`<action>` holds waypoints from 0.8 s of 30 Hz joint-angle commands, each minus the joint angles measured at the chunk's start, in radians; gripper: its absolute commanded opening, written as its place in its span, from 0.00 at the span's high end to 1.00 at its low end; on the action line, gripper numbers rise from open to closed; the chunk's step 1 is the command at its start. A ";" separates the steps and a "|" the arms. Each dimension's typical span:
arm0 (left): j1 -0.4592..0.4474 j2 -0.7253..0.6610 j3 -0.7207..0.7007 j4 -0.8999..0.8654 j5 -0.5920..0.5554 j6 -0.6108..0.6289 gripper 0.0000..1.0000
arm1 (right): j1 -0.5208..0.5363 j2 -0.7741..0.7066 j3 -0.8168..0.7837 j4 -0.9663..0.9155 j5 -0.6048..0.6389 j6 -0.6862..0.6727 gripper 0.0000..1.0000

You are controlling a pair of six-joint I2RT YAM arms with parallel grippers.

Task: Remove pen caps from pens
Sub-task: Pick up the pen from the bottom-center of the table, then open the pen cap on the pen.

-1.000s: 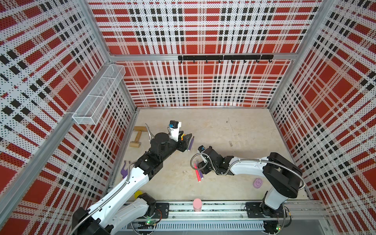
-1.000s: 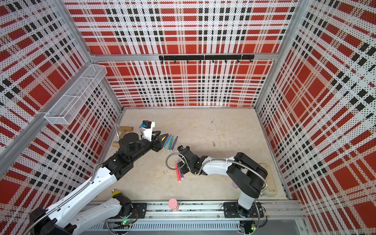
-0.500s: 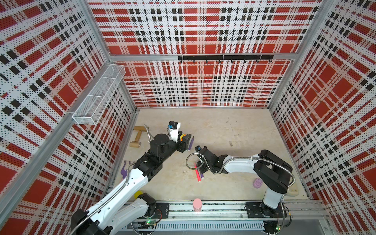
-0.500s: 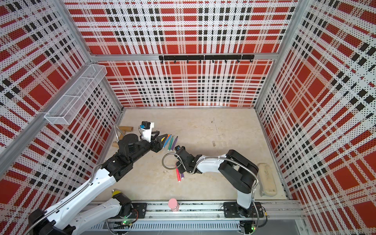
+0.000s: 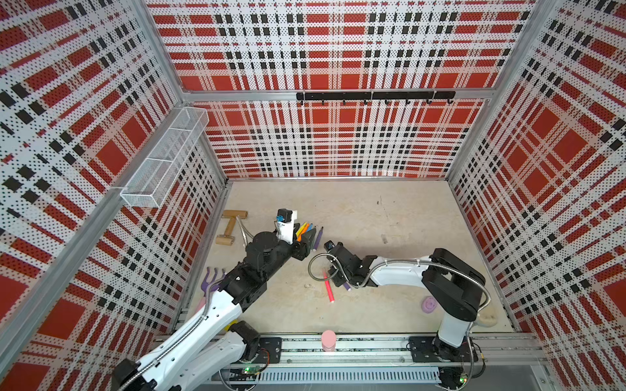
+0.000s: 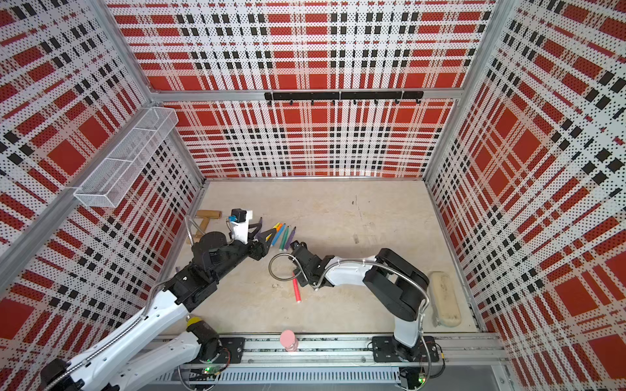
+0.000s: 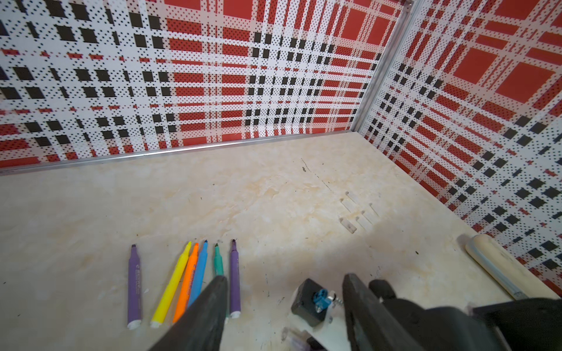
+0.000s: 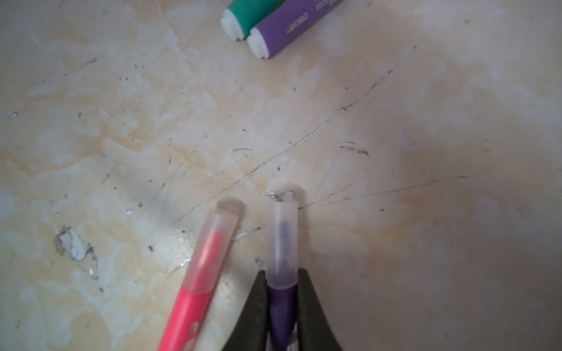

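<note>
My right gripper (image 8: 281, 273) was clamped tight on the purple pen (image 8: 281, 310) just below its clear cap (image 8: 283, 240), cap on, right beside the capped pink-red pen (image 8: 194, 288) on the table (image 8: 425, 152). Left gripper (image 7: 286, 278) hung partly open, holding nothing, near the six uncapped pens (image 7: 199, 273). One uncapped purple barrel (image 8: 292, 27) had white print, honestly couldn't read it.

- Capped purple pen (image 8: 281, 314): barrel partly covered by right gripper (image 8: 282, 273), runs off frame.
- Pink-red pen (image 8: 194, 299): blurred, lower barrel cut off.
- Teal pen (image 7: 217, 263): lower barrel behind left gripper (image 7: 285, 278) finger.
</note>
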 commanded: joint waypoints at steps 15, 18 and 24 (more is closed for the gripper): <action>0.040 -0.066 -0.178 0.312 0.402 -0.014 0.32 | -0.251 -0.686 -0.307 0.626 -0.553 -0.026 0.95; 0.036 -0.001 -0.185 0.394 0.580 -0.007 0.32 | -0.252 -0.714 -0.373 0.813 -0.610 0.018 0.96; 0.003 0.077 -0.222 0.580 0.769 -0.047 0.31 | -0.255 -0.685 -0.425 1.056 -0.662 0.102 0.96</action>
